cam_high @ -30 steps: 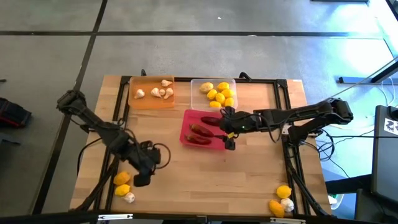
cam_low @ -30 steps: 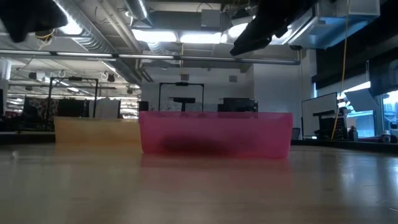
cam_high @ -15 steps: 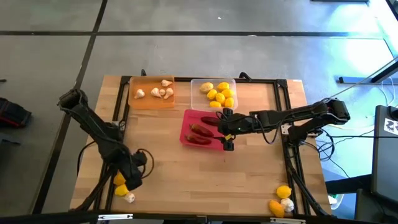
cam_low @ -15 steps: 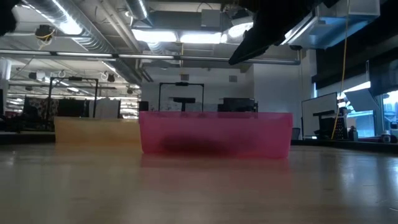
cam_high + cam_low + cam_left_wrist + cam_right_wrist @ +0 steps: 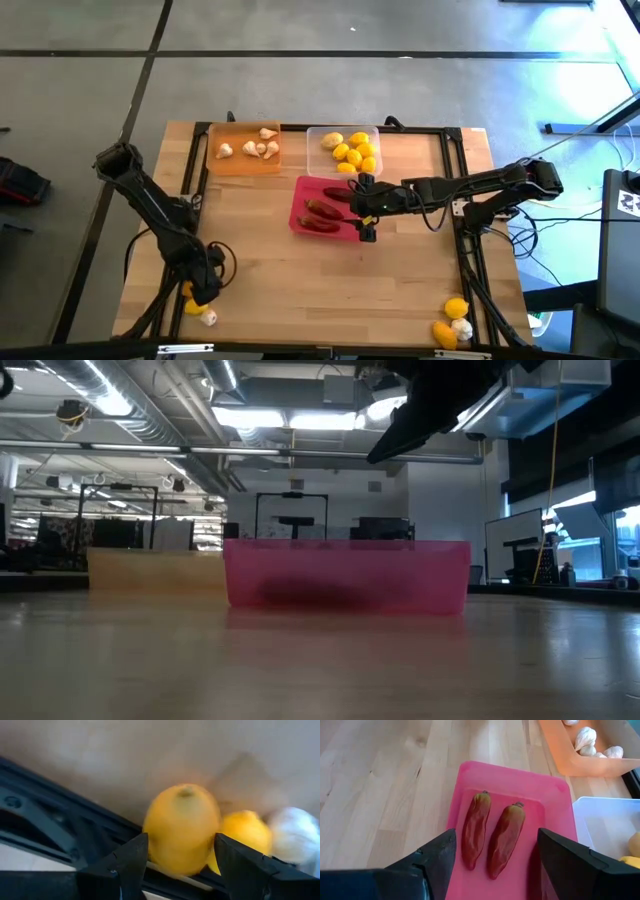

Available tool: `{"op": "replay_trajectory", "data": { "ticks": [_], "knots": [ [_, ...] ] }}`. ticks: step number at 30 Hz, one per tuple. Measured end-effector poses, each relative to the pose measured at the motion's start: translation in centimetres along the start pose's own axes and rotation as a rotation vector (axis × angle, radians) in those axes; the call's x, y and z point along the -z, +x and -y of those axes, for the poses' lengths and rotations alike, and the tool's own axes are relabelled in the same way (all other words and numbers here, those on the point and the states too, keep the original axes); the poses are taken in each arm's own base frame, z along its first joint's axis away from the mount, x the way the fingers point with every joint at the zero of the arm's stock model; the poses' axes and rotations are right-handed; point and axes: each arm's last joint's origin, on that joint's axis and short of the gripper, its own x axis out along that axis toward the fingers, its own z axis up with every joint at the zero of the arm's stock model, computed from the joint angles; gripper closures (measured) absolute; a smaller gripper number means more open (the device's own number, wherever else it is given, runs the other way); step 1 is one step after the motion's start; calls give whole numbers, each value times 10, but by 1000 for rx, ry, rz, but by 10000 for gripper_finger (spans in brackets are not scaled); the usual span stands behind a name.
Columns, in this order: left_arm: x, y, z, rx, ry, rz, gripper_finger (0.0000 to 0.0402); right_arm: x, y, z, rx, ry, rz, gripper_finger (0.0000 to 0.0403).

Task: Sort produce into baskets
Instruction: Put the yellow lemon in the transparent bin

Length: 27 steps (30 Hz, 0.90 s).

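No readable text

No words, labels, brand marks, numbers or signs can be read on anything in these views, on the table or in the room.

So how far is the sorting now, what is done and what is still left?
Done: garlic bulbs lie in the orange tray, lemons in the clear tray, three chili peppers in the pink tray. In hand: the open left tool straddles a lemon at the table's front left corner, not yet gripped. The open right tool hovers over the pink tray. Left: lemons and garlic at both front corners.
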Motion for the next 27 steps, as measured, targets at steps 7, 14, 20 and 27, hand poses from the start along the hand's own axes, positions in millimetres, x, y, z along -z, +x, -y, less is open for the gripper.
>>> {"op": "replay_trajectory", "data": {
  "ticks": [7, 14, 20, 27],
  "knots": [
    [-3, 16, -4, 56, -3, -58, 181, 0, 0, 0, 0, 1, -1, 133],
    [-5, 22, -7, 65, 16, -72, 181, 0, 0, 0, 0, 3, -1, 133],
    [-6, 22, -8, 61, 31, -68, 211, 0, 0, 0, -1, 2, -1, 133],
    [-6, 20, -9, 81, 38, -57, 257, 0, 0, 0, -1, 1, -1, 133]
  ]
}}
